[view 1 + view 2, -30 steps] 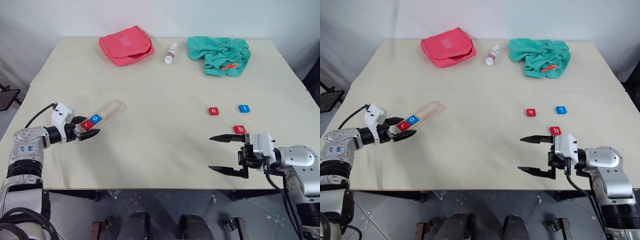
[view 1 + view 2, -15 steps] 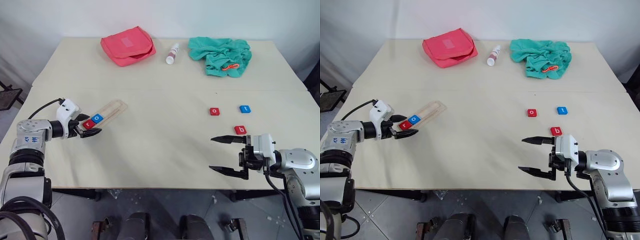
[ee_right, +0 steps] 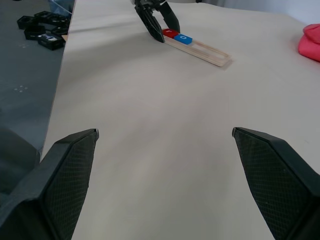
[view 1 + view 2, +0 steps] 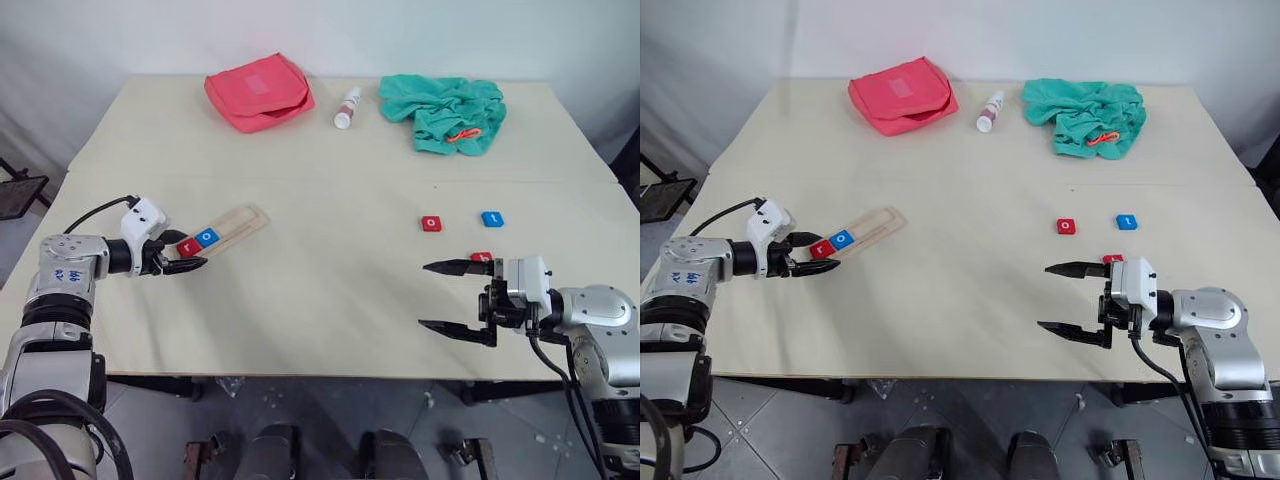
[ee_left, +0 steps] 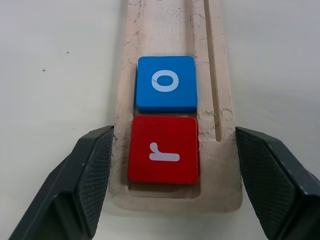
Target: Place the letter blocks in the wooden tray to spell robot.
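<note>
The wooden tray lies slanted on the left of the table. A red r block fills its near end, with a blue o block right beyond it. My left gripper is shut on that near end, a finger pressed against each long side. On the right lie a red o block and a blue t block. A red b block sits just behind the upper finger of my right gripper. That gripper hovers wide open and holds nothing.
A pink pouch, a small white bottle and a crumpled teal cloth lie along the far side of the table. The right gripper hangs close to the table's front edge.
The left gripper has rolled a little and nudged the tray slightly to the right, with r and o still in it. The right gripper stays open and in place. The camera has shifted slightly.
</note>
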`<act>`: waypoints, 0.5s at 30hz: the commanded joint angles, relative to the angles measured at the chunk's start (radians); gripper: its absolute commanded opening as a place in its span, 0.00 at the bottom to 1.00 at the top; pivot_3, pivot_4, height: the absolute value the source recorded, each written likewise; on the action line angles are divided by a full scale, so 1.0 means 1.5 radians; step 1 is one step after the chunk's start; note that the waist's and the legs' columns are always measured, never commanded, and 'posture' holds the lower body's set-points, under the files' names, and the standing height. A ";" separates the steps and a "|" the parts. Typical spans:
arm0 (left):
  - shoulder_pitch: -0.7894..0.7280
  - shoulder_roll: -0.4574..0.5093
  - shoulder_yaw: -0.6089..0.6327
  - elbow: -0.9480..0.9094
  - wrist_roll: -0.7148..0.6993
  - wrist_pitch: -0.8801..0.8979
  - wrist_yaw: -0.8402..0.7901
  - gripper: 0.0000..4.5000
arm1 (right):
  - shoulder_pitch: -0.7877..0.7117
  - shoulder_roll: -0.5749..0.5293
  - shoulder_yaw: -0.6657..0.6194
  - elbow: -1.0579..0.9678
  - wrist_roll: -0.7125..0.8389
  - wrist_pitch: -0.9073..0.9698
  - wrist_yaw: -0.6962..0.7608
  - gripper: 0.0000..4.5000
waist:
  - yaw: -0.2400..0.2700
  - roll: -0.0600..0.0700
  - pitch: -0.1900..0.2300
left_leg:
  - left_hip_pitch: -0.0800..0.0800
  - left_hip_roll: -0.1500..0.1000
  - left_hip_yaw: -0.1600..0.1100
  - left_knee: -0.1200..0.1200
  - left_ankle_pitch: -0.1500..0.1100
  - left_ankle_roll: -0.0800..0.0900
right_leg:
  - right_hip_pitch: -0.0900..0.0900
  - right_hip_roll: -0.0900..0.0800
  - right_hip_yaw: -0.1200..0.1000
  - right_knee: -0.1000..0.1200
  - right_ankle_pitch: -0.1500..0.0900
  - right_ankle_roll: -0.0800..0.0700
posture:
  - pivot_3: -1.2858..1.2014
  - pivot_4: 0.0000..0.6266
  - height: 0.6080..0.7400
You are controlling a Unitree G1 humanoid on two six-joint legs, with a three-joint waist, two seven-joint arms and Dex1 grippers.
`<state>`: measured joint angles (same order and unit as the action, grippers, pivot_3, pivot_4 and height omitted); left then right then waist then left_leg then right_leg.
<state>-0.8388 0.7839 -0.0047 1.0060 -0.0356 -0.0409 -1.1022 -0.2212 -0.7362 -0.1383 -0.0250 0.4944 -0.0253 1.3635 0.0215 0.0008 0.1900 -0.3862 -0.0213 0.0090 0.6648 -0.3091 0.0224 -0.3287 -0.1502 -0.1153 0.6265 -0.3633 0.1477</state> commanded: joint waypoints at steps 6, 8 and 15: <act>0.078 -0.072 -0.026 -0.257 -0.035 0.071 -0.047 0.76 | -0.013 -0.045 -0.026 0.033 0.007 -0.018 0.033 1.00 | 0.004 0.000 0.000 | -0.002 -0.001 -0.002 0.002 0.000 0.001 | 0.000 0.000 0.000 0.000 0.000 0.000 | 0.52 0.24 1.00; 0.081 -0.084 -0.036 -0.293 -0.032 0.104 -0.040 0.76 | -0.014 -0.049 -0.027 0.038 0.007 -0.020 0.034 1.00 | 0.001 0.000 0.000 | -0.002 0.000 -0.001 0.001 0.000 0.001 | 0.000 0.000 0.000 -0.001 0.000 0.000 | 0.52 0.24 1.00; 0.066 -0.142 -0.094 -0.400 -0.019 0.175 -0.031 0.76 | 0.012 -0.062 -0.053 0.057 0.015 -0.042 0.053 1.00 | 0.003 -0.001 0.001 | -0.002 0.000 -0.001 0.001 0.000 0.001 | 0.000 0.000 0.000 -0.001 0.000 0.000 | 0.52 0.24 1.00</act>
<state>-0.7247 0.5691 -0.1384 0.4600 -0.0689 0.2027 -1.1532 -0.2158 -0.8093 -0.1745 0.0529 0.4961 -0.0672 1.4261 0.0258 -0.0004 0.1909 -0.3895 -0.0218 0.0077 0.6668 -0.3093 0.0236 -0.3283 -0.1504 -0.1157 0.6243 -0.3633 0.1477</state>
